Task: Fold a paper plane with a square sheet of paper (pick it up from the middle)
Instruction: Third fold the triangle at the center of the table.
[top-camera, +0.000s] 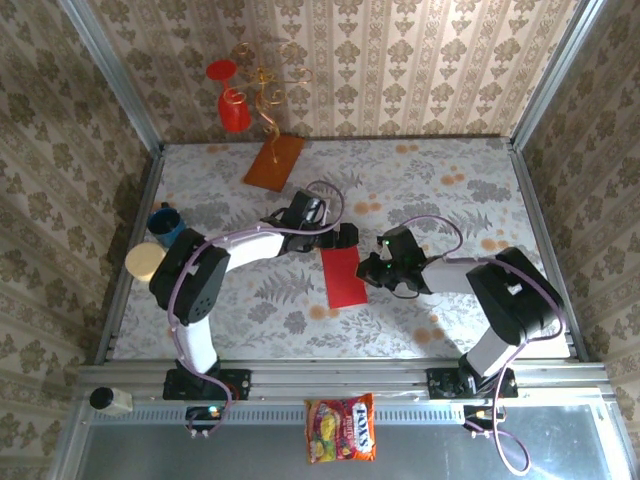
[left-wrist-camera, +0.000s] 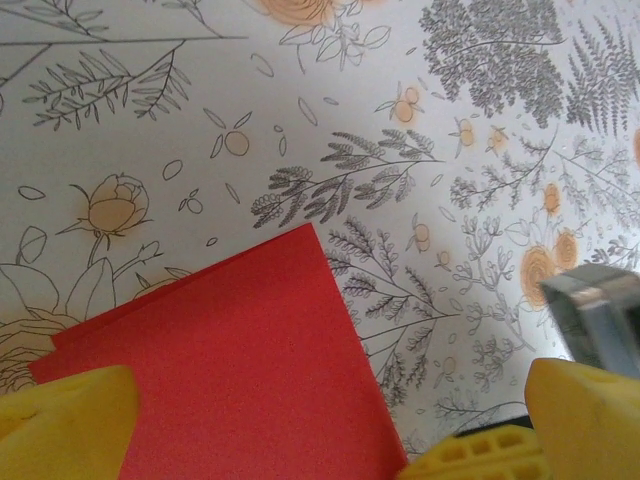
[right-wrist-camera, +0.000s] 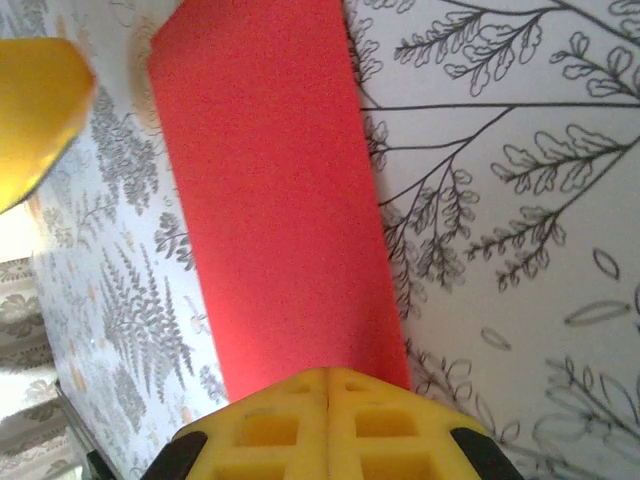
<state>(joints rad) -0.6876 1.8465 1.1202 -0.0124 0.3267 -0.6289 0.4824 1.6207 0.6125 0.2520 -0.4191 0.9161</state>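
Pinching the red paper's (top-camera: 343, 276) edge on the counter (top-camera: 440, 200), the right end effector (right-wrist-camera: 328, 388) is closed; the left end effector (left-wrist-camera: 330, 425) gapes.

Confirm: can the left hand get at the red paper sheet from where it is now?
Probably yes. The left hand hangs open at the far edge of the red paper sheet, which lies flat. The right hand is at its right edge.

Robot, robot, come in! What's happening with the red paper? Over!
Left gripper open over red paper, far end. Right gripper at its right edge, jaws unclear. Paper flat, a narrow rectangle. Orange board far back, apart.
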